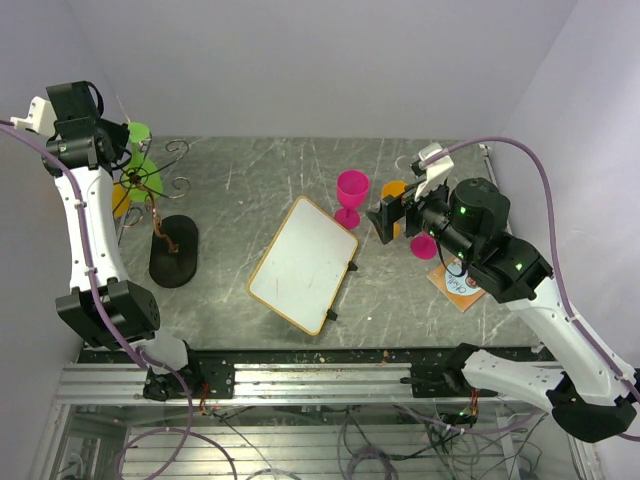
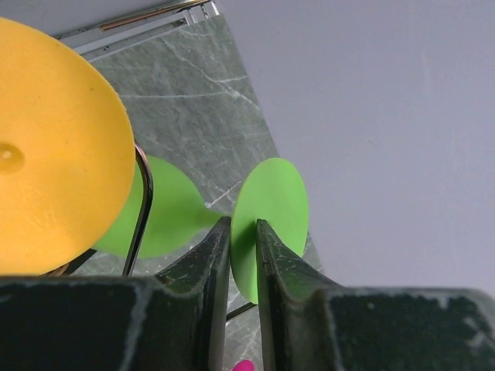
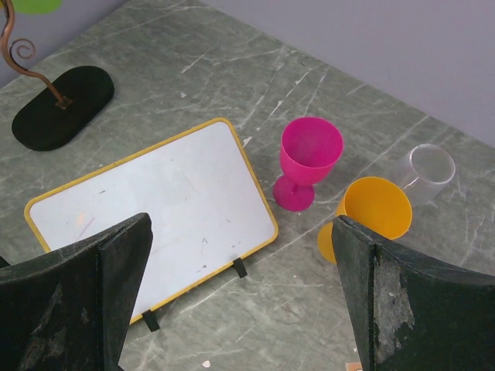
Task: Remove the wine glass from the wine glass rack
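Green plastic wine glass [image 2: 271, 201] on thin scrolled wire rack [image 1: 160, 215] — foot disc between left tool's closing fingers; right tool [image 3: 241, 228] wide open, empty, above grey marble bench [image 1: 250, 170].

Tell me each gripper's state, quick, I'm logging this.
Left gripper: fingers astride the green plastic wine glass's round foot; grip cannot be told.
Right gripper: open, holding nothing.
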Controlling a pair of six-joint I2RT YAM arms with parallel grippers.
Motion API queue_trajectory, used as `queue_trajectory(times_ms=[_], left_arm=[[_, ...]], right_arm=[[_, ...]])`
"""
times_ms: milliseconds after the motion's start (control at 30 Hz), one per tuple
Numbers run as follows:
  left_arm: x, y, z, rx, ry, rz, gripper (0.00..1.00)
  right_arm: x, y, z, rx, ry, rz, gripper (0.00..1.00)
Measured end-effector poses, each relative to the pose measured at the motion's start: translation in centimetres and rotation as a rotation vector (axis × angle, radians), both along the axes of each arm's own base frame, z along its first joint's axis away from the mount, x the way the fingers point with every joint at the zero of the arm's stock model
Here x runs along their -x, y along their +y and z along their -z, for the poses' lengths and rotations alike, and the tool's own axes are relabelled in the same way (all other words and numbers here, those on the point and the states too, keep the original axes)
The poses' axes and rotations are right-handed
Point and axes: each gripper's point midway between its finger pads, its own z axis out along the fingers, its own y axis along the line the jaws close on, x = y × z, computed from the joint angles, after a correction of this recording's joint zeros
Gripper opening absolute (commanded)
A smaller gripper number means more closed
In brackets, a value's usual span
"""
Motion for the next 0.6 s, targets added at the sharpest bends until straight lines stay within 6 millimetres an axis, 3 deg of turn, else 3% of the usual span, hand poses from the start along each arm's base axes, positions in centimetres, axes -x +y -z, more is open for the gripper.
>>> queue_trajectory(times_ms=[600], left_arm=[[-1.1,-0.8,-1.6,0.041,-0.087,0.028,0.12]], right_arm=[[0.2,-0.2,-0.1,-0.007,-0.009,0.001,1.0]])
